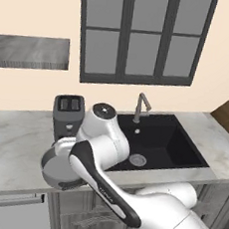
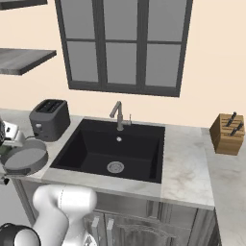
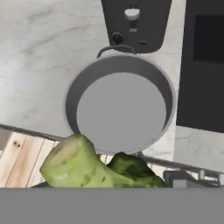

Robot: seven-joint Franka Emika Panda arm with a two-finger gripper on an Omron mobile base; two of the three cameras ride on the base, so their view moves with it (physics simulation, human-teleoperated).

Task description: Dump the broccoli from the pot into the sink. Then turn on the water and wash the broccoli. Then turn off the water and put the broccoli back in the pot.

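The broccoli (image 3: 94,168) hangs in the air, stem end towards the left of the hand view. It sits right up against the camera, above the pot (image 3: 78,92) and touching neither its rim nor its floor. The hand (image 2: 5,149) seems clamped on the floret: its tips are hidden behind the green, but nothing else could be carrying it at that height. The pot is empty, its pale grey bottom bare. It stands near the front edge of the desk (image 1: 13,146), just in front of the toaster (image 2: 48,117) and to the left of the sink (image 2: 144,139). The black basin holds nothing but its silver drain, and no stream runs from the faucet (image 2: 117,114).

From this I judge that the last step is in hand: dumping and washing look done, the water is off, and the floret is on its way back into the pot. The next move calls for bringing the hand squarely over the middle of the pot and lowering it inside the wall. The fingers should part only once the floret is low enough not to bounce over the shallow rim and off the front edge of the desk
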